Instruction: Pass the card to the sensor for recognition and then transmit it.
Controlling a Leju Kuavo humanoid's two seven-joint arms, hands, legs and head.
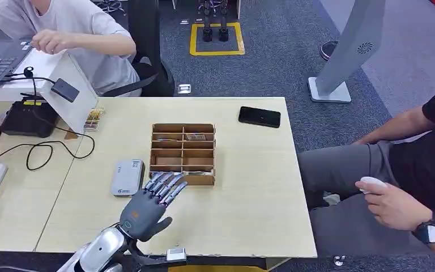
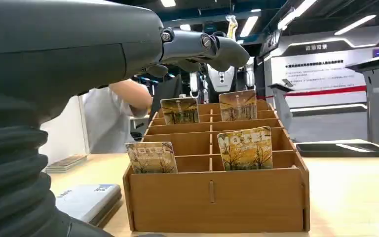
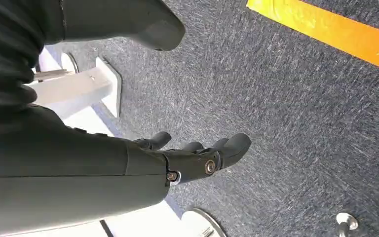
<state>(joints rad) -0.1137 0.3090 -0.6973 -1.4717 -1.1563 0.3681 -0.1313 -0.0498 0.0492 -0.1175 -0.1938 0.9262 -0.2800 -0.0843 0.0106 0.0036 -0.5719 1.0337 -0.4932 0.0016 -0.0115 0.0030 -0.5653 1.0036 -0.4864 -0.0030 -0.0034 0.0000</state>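
A wooden card rack [image 1: 182, 153] with several slots stands mid-table. In the left wrist view the rack [image 2: 217, 192] holds several yellow hotel cards, one at the front [image 2: 245, 148] and another beside it [image 2: 151, 158]. The grey card sensor [image 1: 127, 177] lies flat just left of the rack; its corner shows as sensor [image 2: 86, 200]. My left hand [image 1: 147, 207] hovers over the table at the rack's near-left corner, fingers spread and extended toward it, holding nothing. My right hand [image 3: 197, 160] hangs over the carpet, fingers loosely apart and empty.
A black phone [image 1: 259, 117] lies at the table's far right. Cables, a black box [image 1: 27, 118] and a small stand-mounted device [image 1: 63, 89] sit at the far left. One person sits behind the table at a laptop; another sits to the right holding a white mouse [image 1: 372, 183].
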